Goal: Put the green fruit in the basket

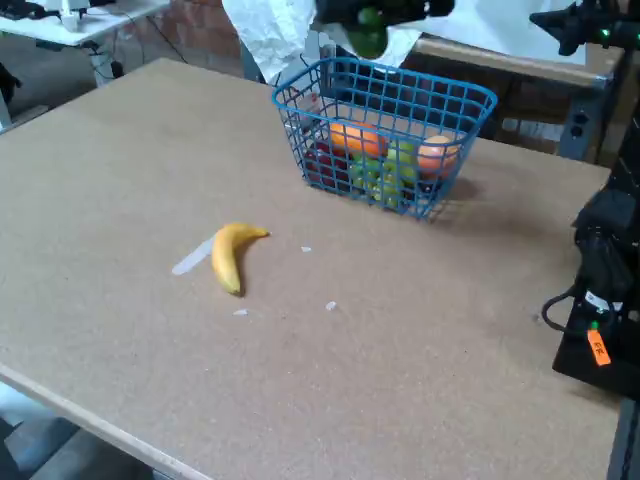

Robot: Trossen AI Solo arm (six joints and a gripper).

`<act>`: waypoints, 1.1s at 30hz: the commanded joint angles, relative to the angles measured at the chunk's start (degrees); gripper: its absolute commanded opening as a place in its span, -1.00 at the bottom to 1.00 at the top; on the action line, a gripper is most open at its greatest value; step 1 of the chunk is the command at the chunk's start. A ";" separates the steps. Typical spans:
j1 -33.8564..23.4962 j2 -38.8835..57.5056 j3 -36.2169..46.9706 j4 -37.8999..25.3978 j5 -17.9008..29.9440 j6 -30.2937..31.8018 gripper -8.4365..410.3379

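The blue wire-mesh basket (385,135) stands at the back middle of the table in the fixed view. Directly above its far rim hangs the dark green fruit (368,38), held in my black gripper (370,25) at the top edge of the picture. The gripper is shut on the fruit, and most of the arm is cut off by the frame. Inside the basket lie an orange fruit (357,139), a peach-coloured fruit (437,154), a bunch of light green grapes (378,176) and something dark red (325,160).
A yellow banana (232,254) lies on the brown table (300,380), left of centre, with a pale scrap (192,258) beside it. White cloth (268,35) hangs behind the basket. Black equipment (600,300) with cables sits at the right edge.
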 commanded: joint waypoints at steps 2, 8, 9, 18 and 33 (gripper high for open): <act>-12.74 3.72 0.17 4.31 -7.41 -2.38 -0.47; -16.20 10.84 0.17 7.67 -10.99 -3.21 -0.47; -16.22 12.28 0.17 8.44 -11.02 -3.41 -0.47; -16.20 21.86 0.17 10.91 -12.98 -4.76 -0.47; -16.00 29.77 0.17 12.13 -13.46 -3.67 -0.46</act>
